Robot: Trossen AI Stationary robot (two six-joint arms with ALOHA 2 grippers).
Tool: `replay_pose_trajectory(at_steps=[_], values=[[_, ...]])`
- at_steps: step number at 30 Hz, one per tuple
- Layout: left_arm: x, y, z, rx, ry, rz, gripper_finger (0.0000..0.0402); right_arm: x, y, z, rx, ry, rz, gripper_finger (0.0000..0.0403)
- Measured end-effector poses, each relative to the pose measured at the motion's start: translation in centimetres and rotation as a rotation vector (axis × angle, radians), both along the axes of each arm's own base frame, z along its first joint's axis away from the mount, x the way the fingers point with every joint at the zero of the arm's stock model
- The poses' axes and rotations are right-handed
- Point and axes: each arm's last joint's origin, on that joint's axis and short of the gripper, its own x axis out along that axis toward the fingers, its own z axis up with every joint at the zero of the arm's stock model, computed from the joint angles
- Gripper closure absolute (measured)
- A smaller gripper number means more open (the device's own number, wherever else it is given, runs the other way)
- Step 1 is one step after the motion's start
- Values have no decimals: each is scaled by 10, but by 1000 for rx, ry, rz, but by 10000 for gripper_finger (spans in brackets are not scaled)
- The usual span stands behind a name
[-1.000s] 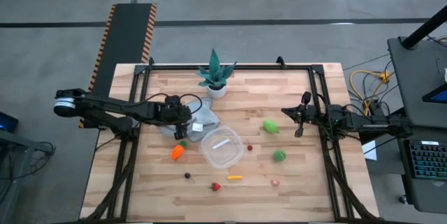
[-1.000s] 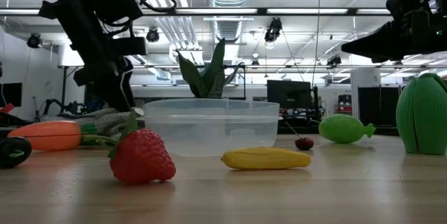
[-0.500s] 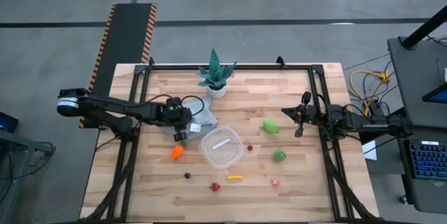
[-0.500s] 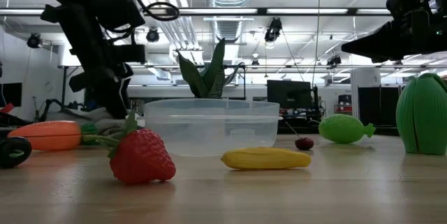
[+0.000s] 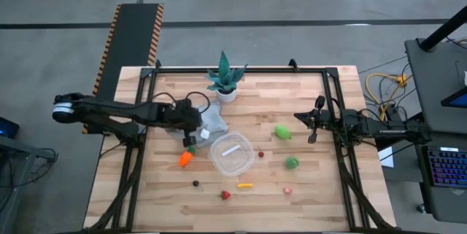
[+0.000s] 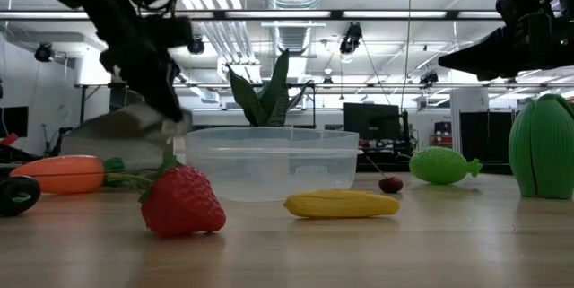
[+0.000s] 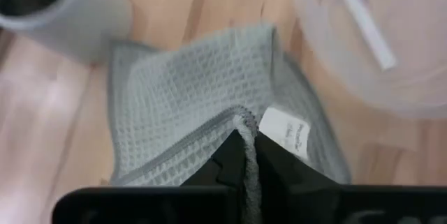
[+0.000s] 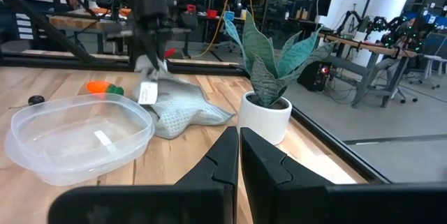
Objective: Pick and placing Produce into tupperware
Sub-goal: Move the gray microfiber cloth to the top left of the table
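Wooden table (image 5: 321,190), tupperware (image 5: 232,155) centre frame, empty; carrot (image 5: 185,159) just left of it, light, stiff, grip mid-body. Left gripper (image 7: 243,155) clamped on grey cloth (image 7: 188,105); right gripper (image 8: 234,155) together, idle right.

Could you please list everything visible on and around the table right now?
tupperware: one, clear, table centre, empty.
carrot: one, orange, left of tupperware.
green pieces: two, right of tupperware.
strawberry: one, red, near front edge.
yellow piece: one, front of tupperware.
cherry: one, dark red, right of tupperware.
cloth: one, grey, corner lifted.
plant: one, teal, white pot, back.
left gripper: shut on cloth.
right gripper: shut, waiting at right.
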Motion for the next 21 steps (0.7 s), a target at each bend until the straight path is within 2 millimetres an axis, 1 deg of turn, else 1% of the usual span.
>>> replay_pose_trajectory(at_steps=[3, 10, 15, 17, 21], values=[[-4, 0, 17, 8, -36, -8, 400, 0, 0, 0, 0, -1, 0, 394], [-21, -1, 67, 37, -175, -32, 401, 0, 0, 0, 0, -1, -1, 394], [-36, -1, 103, 77, -310, -52, 401, 0, 0, 0, 0, 1, 0, 394], [-40, -1, 117, 105, -374, -63, 401, 0, 0, 0, 1, -1, 0, 394], [-45, -1, 141, 164, -478, -94, 401, 0, 0, 0, 1, -1, 0, 394]])
